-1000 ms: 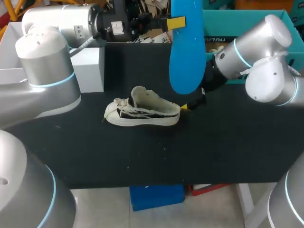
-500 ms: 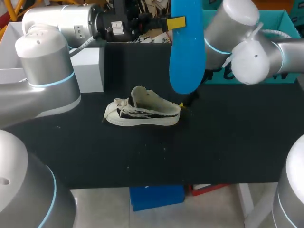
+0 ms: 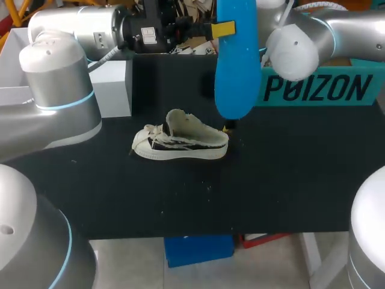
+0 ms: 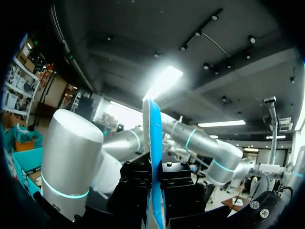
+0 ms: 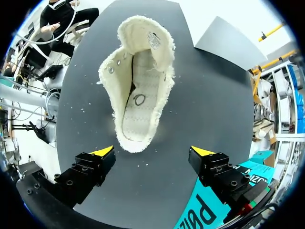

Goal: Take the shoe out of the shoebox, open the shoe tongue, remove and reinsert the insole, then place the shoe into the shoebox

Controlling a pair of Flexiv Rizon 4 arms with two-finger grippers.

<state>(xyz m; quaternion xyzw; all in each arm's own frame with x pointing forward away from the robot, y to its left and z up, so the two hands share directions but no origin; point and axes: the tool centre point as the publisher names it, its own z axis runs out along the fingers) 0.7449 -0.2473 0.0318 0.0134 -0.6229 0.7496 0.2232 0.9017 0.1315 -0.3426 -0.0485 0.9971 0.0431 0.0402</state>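
Cream-white canvas shoe (image 3: 180, 143) stands on its sole near the middle of the black surface (image 3: 289, 180), toe toward the robot's left and heel toward its right. Its tongue is pulled up and the mouth gapes wide. From the right wrist view the bare inner floor of the shoe (image 5: 140, 86) shows, with no insole in it.

The bright blue foam insole (image 3: 236, 60) hangs upright in the air above and behind the heel, well clear of the shoe. The left hand (image 4: 153, 177) pinches it around its middle from both sides; in the left wrist view the insole (image 4: 153, 143) is seen edge-on between the black fingers.

The right hand (image 5: 152, 152) hovers just behind the heel with its yellow-tipped fingers spread wide, the heel ahead of the gap and touching neither finger. In the head view it is mostly hidden behind the insole.

The teal cardboard shoebox (image 3: 319, 90) sits at the far right of the surface, apart from the shoe. A white box (image 3: 111, 84) stands at the far left.
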